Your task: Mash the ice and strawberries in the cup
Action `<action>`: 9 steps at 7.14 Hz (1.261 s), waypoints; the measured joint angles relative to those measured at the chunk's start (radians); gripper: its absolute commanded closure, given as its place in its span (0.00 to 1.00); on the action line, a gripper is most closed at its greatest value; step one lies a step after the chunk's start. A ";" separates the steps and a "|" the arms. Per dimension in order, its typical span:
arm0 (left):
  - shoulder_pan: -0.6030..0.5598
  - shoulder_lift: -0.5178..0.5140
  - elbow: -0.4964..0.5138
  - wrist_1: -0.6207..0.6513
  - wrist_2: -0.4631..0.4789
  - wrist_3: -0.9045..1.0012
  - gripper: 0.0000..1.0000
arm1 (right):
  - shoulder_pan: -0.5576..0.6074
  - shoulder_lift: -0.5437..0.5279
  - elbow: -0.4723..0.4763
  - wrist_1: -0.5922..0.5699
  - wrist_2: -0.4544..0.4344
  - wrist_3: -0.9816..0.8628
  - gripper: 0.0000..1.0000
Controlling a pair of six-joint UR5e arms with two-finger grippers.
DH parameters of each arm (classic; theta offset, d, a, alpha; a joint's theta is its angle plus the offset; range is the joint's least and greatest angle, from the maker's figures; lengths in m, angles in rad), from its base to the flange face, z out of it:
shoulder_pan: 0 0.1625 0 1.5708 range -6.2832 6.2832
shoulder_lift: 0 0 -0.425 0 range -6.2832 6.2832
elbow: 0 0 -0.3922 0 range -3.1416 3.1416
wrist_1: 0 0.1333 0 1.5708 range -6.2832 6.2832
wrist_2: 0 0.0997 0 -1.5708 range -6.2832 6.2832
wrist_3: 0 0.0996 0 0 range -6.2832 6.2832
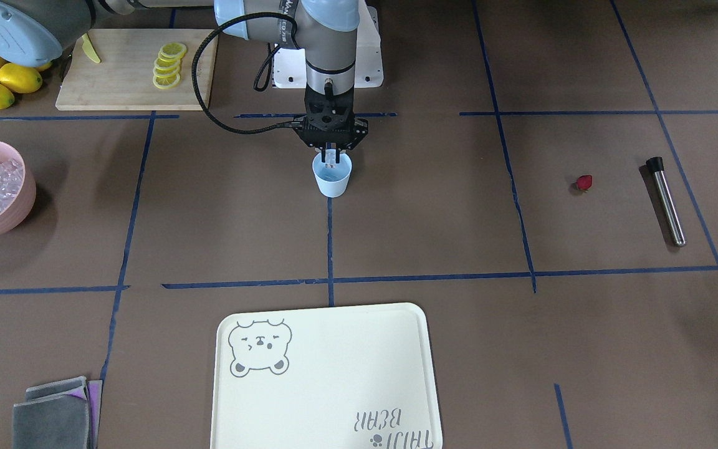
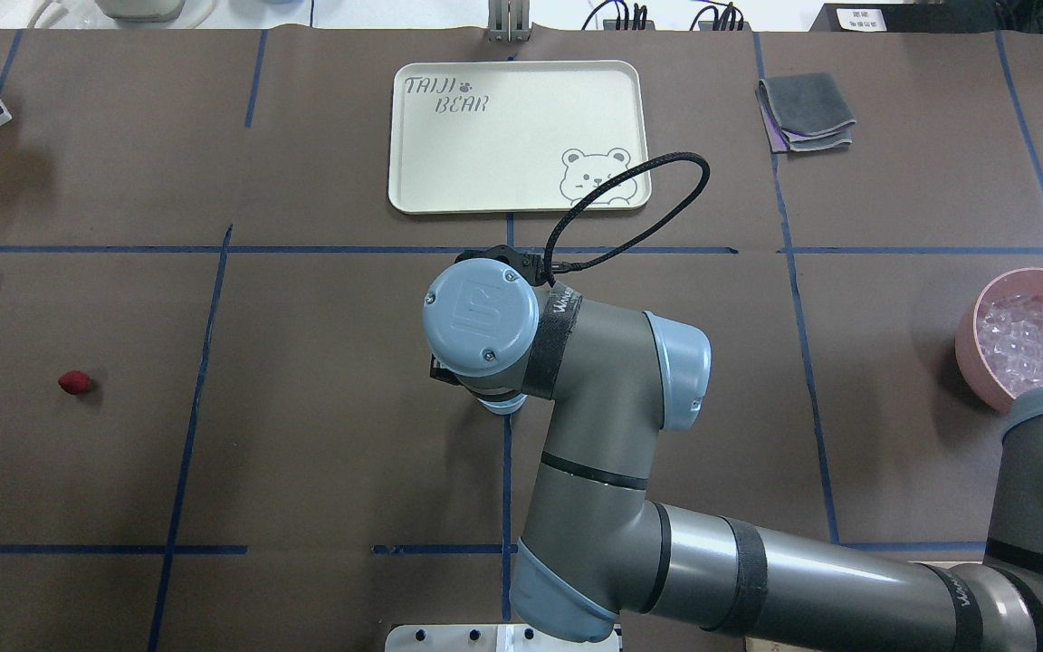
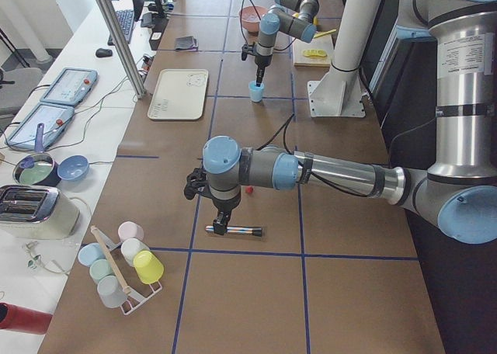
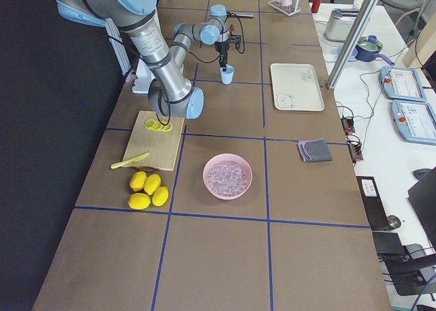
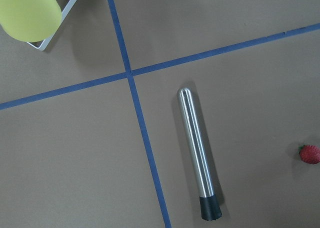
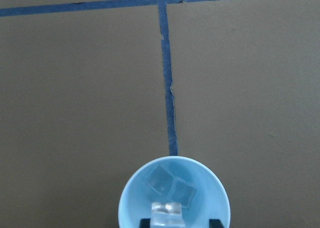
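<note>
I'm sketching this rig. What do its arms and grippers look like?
The right arm and left arm are grey tubes with pale blue joint caps. A looping black cable feeds the black right gripper; the left gripper is black too.

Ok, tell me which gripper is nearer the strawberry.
Left. The left gripper hangs above the metal rod beside the strawberry; the right gripper is far off over the cup, holding an ice cube.

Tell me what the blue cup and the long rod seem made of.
Cup: probably plastic, pale blue, smooth and matte, thin-walled. Rod: likely metal, polished silver with long bright reflections; its black end cap could be rubber or plastic.
</note>
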 measured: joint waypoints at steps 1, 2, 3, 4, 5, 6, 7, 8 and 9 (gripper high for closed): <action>0.000 0.000 0.000 0.000 -0.001 0.000 0.00 | 0.000 0.000 0.000 0.001 0.000 0.000 0.01; 0.000 0.000 0.000 0.000 -0.001 0.000 0.00 | 0.000 -0.001 0.001 0.002 0.000 0.000 0.01; 0.000 0.000 0.000 -0.001 -0.001 0.000 0.00 | 0.005 -0.002 0.002 0.003 0.002 -0.002 0.01; 0.000 0.000 -0.001 -0.001 -0.001 0.000 0.00 | 0.015 -0.004 0.003 0.003 0.005 -0.006 0.01; 0.000 0.000 -0.001 -0.001 -0.001 0.000 0.00 | 0.031 -0.006 0.005 0.003 0.009 -0.011 0.01; 0.000 0.000 -0.001 -0.001 0.000 0.000 0.00 | 0.062 -0.008 0.007 0.002 0.024 -0.018 0.01; 0.000 0.000 0.000 0.000 0.002 0.000 0.00 | 0.115 -0.014 0.009 0.002 0.066 -0.049 0.01; 0.000 0.000 0.001 0.000 0.004 -0.002 0.00 | 0.186 -0.036 0.021 0.001 0.127 -0.114 0.01; 0.001 -0.002 0.001 0.000 0.005 -0.006 0.00 | 0.269 -0.084 0.047 0.002 0.194 -0.210 0.01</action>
